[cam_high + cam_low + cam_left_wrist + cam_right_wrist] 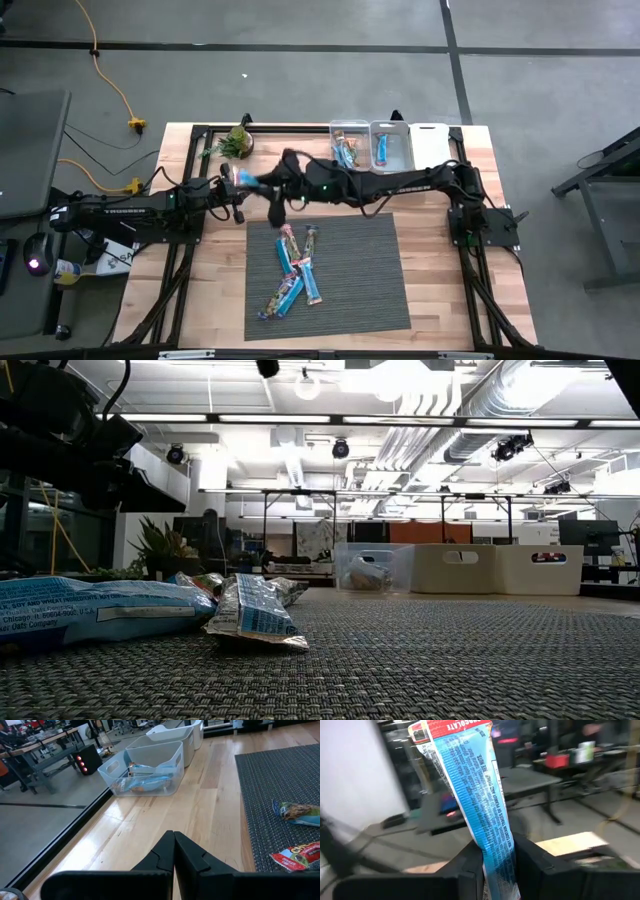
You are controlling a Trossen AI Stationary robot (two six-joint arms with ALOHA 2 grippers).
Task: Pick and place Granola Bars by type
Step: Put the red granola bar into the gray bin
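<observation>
My right gripper (495, 857) is lifted above the table's left part, near the plant, and is shut on a light blue granola bar (470, 780). From above the bar (245, 178) shows just left of the gripper (264, 183). My left gripper (174, 851) is shut and empty, hovering low over bare wood beside the mat's far left corner (238, 203). Several more bars (295, 272) in blue, red and tan lie flat on the grey mat (370, 290). Two of them show in the left wrist view (297, 812), and others lie close in the low view (255, 610). My right gripper pinches the light blue bar between its two fingers at one end of the wrapper (494, 837). The fingers lie across the bar's width. The bar is lifted clear of the table. It sticks out past the fingertips, with its free red-printed end (452, 730) farthest from the gripper.
Three bins stand in a row at the table's far edge: a clear one (349, 146) holding bars, a white one (391, 146) with a blue bar, and another white one (430, 142). A small potted plant (237, 142) sits at the far left.
</observation>
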